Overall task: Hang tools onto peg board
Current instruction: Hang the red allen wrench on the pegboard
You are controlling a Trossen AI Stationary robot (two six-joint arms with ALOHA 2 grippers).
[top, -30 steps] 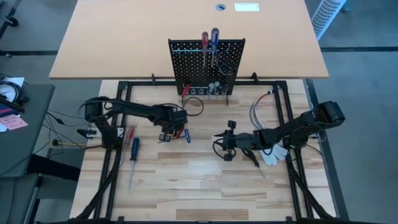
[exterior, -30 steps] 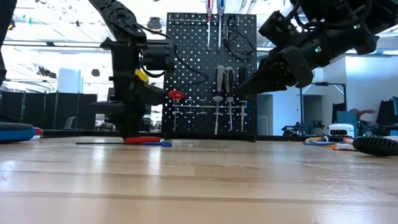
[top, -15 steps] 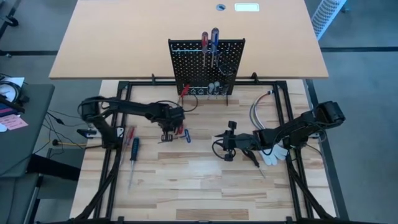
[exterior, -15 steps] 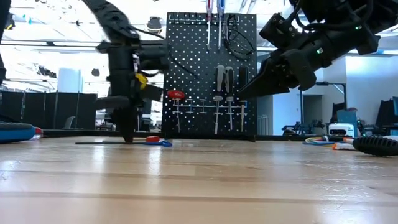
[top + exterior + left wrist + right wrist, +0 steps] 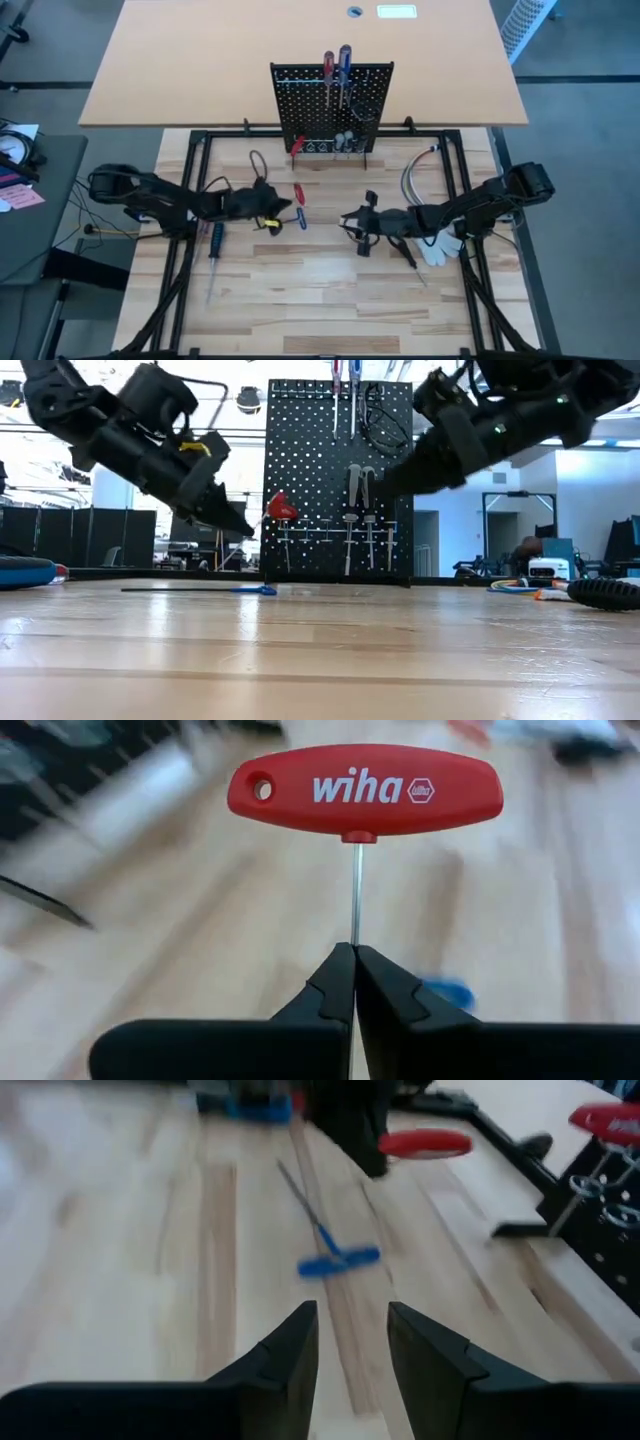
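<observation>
My left gripper pinches the thin steel shaft of a red T-handle driver, lifted off the wooden tabletop left of its middle. My right gripper hovers with fingers parted near the middle, facing a blue T-handle driver lying flat. The peg board stands upright at the far edge, already carrying several tools.

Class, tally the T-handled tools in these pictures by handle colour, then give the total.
Red: 2 (a red T-handle tool held by its shaft in the left gripper; a second red T-handle tool at the peg board)
Blue: 1 (a blue T-handle tool lying on the table)
Total: 3
</observation>
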